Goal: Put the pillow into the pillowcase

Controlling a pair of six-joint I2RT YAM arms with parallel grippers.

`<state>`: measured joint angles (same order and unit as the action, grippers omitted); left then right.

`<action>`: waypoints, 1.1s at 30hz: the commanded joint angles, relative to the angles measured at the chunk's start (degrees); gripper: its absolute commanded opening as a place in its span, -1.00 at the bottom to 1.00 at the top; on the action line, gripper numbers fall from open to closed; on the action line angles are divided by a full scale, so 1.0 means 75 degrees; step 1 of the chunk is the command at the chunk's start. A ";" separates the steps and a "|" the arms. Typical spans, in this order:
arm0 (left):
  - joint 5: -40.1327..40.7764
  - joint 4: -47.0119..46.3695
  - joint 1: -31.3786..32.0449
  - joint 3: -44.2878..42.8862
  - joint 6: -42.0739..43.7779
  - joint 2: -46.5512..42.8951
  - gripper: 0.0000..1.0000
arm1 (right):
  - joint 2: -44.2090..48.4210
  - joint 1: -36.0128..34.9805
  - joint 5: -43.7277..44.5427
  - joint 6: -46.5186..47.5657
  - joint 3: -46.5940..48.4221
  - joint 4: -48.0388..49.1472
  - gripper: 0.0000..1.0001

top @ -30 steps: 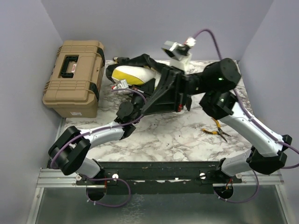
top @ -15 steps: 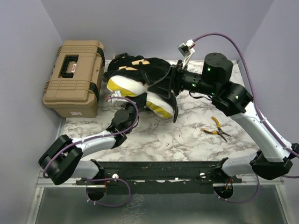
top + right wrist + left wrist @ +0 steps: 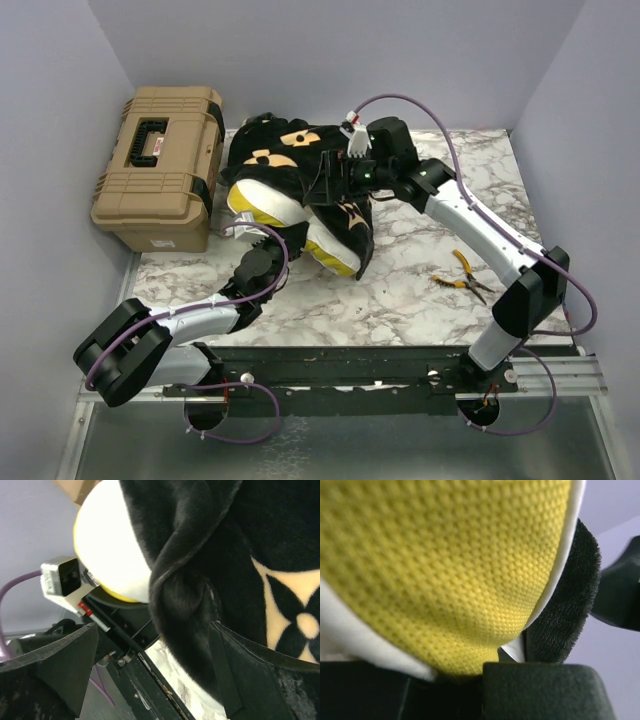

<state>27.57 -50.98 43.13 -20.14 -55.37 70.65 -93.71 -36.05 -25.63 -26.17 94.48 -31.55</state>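
- Tan hard-shell toolbox (image 3: 160, 165): stands at the left rear of the marbled table (image 3: 400, 290), just beside the pillow (image 3: 250, 195).
- Left gripper (image 3: 262, 245): set at the pillow's near edge. Its wrist view is filled by the yellow mesh band (image 3: 445, 570), with two dark fingers (image 3: 540, 690) beneath. Whether this pincer clamps the band or merely presses against it cannot be told.
- Pillow: lies at the left rear of the table. Its far part is covered, while its cream-and-yellow near end is exposed.
- Pillowcase (image 3: 280, 150): black plush with tan flower motifs, bunched over the pillow, rim rucked across its middle.
- Right gripper (image 3: 335, 190): fingers spread wide. A twisted fold of pillowcase (image 3: 175, 595) lies between them, unpinched.
- Yellow-handled pliers (image 3: 462, 280): well apart to the right, idle.
- Hazards (judged): with the right pincer unclamped, the rim may slide back off the pillow under any push from the left. Pushing into the rucked rim would probably buckle the soft pillow rather than seat it. A leftward shove could jam everything against the toolbox.
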 commanded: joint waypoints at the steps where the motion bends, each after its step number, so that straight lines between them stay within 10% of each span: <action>1: -0.0147 -0.0164 -0.0040 0.0031 0.0009 -0.0046 -1.00 | -0.0654 -0.0045 -0.0235 -0.0289 -0.0015 0.0680 0.91; 8: -0.0337 -0.0163 -0.0026 -0.0018 0.0220 -0.0140 -1.00 | -0.1695 -0.0045 -0.0501 -0.0433 0.0434 0.1366 0.59; 12: -0.0279 -0.0154 -0.0022 -0.0032 0.0273 -0.0211 -1.00 | -0.1701 -0.0047 -0.0857 -0.0328 0.0438 0.1643 -0.89; 13: -0.0256 -0.0152 -0.0030 -0.0032 0.0306 -0.0234 -1.00 | -0.1562 -0.0045 -0.0914 -0.0280 0.0326 0.1748 -0.98; 33: 0.0302 -0.0680 -0.0031 -0.2001 0.1596 0.0446 -1.00 | 0.0760 -0.1234 -0.4080 -0.2098 0.0716 0.3150 -1.00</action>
<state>26.30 -52.51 43.48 -31.03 -47.11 70.54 -89.78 -39.64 -45.95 -36.18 95.11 -12.62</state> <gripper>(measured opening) 0.084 0.028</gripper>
